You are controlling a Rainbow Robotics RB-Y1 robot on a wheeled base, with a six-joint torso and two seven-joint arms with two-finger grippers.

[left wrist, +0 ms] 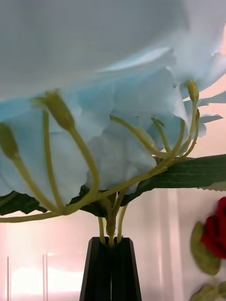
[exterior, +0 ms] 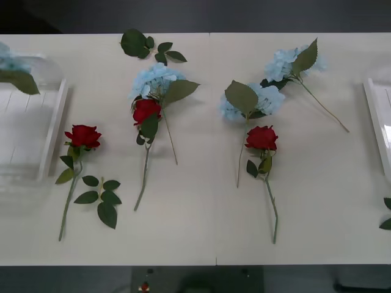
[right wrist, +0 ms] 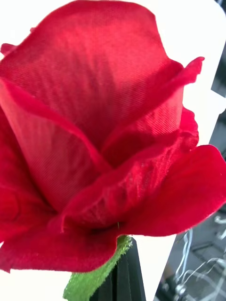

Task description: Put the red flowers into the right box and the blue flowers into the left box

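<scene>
Left box [exterior: 52,131] at the table's 9 o'clock edge, a blue flower [exterior: 13,68] with a green leaf hanging over its 12 o'clock end; left gripper [left wrist: 111,270] has black fingers clenched on the stem of that blue flower [left wrist: 117,117], a red bloom [left wrist: 215,233] off to one side. On the table [exterior: 195,232], left to right: red rose [exterior: 83,136] beside a leaf sprig [exterior: 101,198], red rose [exterior: 146,110] touching a blue flower [exterior: 154,79], sprig [exterior: 146,46] at 12 o'clock, blue flower [exterior: 259,101] above red rose [exterior: 261,138], blue flower [exterior: 284,63]. Right box [exterior: 380,122] at 3 o'clock edge. Right gripper [right wrist: 123,277] fingers pressed together on a red rose [right wrist: 94,117] stem
</scene>
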